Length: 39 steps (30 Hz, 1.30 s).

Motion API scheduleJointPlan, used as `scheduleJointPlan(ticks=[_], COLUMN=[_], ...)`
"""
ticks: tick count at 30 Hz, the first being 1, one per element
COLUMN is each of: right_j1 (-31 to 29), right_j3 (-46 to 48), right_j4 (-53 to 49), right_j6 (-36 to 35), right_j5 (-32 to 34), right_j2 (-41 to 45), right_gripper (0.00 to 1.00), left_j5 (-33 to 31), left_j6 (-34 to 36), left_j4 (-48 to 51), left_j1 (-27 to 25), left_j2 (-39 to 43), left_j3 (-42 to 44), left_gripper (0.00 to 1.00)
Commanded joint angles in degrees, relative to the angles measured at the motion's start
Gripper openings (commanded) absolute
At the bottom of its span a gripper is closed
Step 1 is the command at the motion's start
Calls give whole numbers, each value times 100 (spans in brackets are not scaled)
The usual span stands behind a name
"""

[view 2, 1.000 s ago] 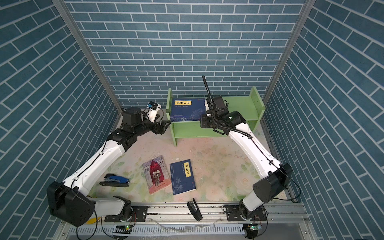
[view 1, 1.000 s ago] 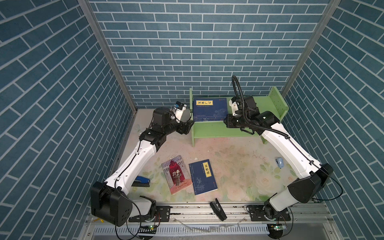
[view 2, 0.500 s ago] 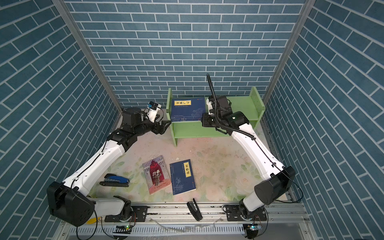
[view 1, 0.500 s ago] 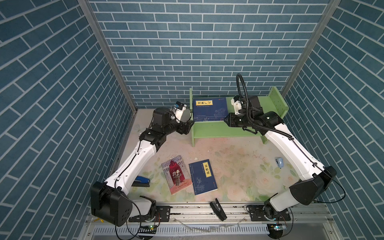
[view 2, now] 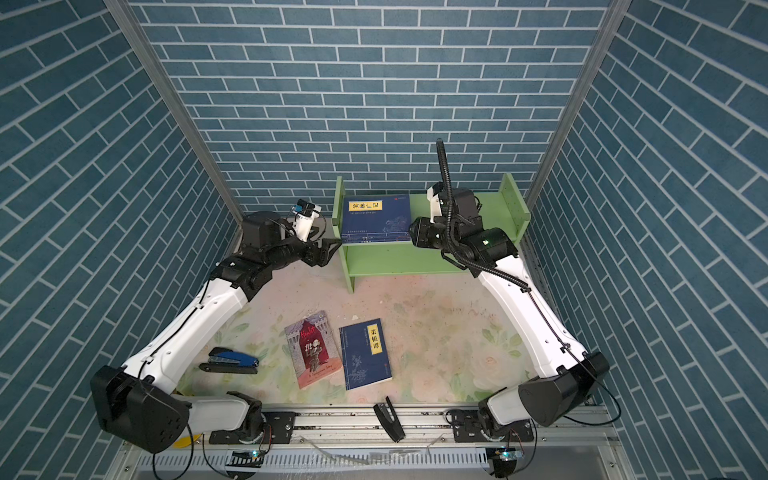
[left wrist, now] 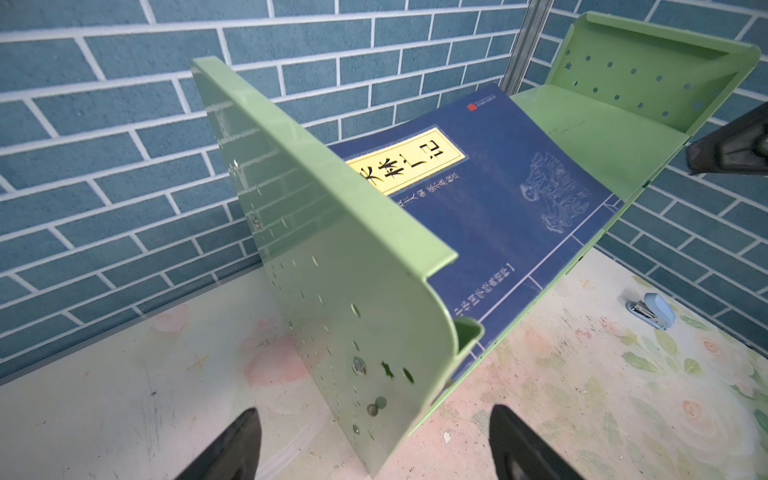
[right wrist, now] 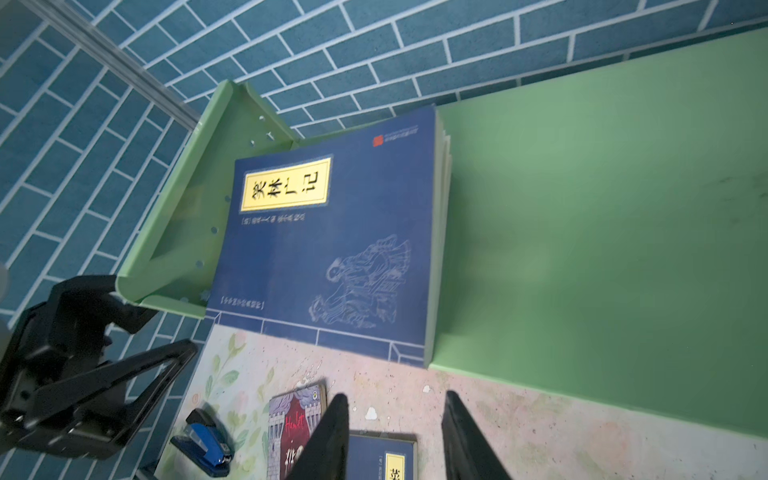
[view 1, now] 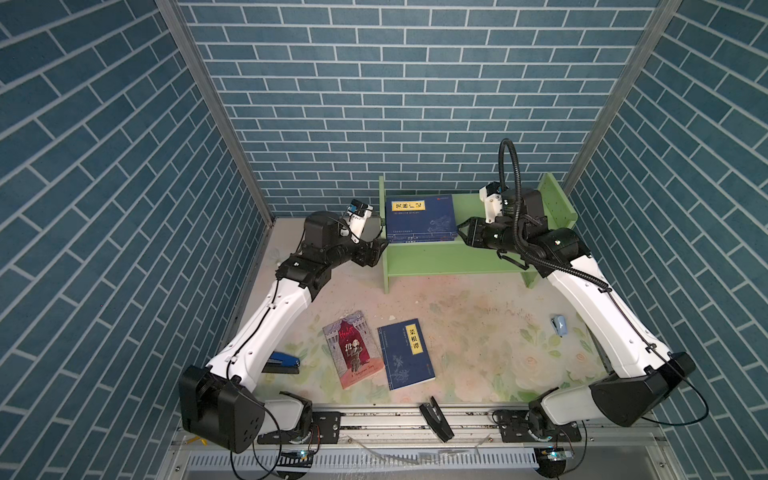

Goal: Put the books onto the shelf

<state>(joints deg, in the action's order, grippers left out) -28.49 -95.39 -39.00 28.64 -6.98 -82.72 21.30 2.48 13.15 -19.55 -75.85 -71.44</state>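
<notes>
- Nearest me, the red book (view 1: 353,349) and a blue book (view 1: 405,359) lie flat on the table (view 1: 478,324), side by side and untouched. Both are still to be shelved.
- My right gripper (right wrist: 395,436) has just parted its fingers and drawn back from the right edge of the stack (view 1: 419,218). Nothing sits between them now.
- My left gripper (left wrist: 374,449) stays spread wide, one finger on each side of the left end panel of the shelf (view 1: 449,259), not pinching it.
- Farther back, the stack rests flat on the top tier against that panel, free of me.
- I judge that placement unfinished, so my right arm goes back to the stack's right edge next to adjust it.
</notes>
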Motion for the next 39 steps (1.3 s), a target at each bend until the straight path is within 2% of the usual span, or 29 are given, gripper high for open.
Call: scheduleJointPlan(ticks=[1,15,20,27,34,39], right_j1=[189,469,476,476,476,485], right_j3=[124,-134,-259,-355,-364,-437], right_j4=[476,1008,1014,1054,1071,999], right_j6=[260,628,660,704,702,673], right_j5=[-156,-1195,-1283,-1411,-1433,-1366], right_j2=[-72,-788,-942,-1047,-1062,-1107], right_gripper=[39,39,38,30,29,34], left_j5=[101,42,27,-79,-105,-97], left_j6=[-72,112,156,183,183,183], left_j4=[-26,-137,-195,-278,-304,-280], left_j1=[-31,-31,-31,-30,-27,-29], left_j2=[12,-57,-78,-122,-148,-120], left_j3=[-161,-78,-41,-19,5,20], left_gripper=[87,86,85,84,84,85])
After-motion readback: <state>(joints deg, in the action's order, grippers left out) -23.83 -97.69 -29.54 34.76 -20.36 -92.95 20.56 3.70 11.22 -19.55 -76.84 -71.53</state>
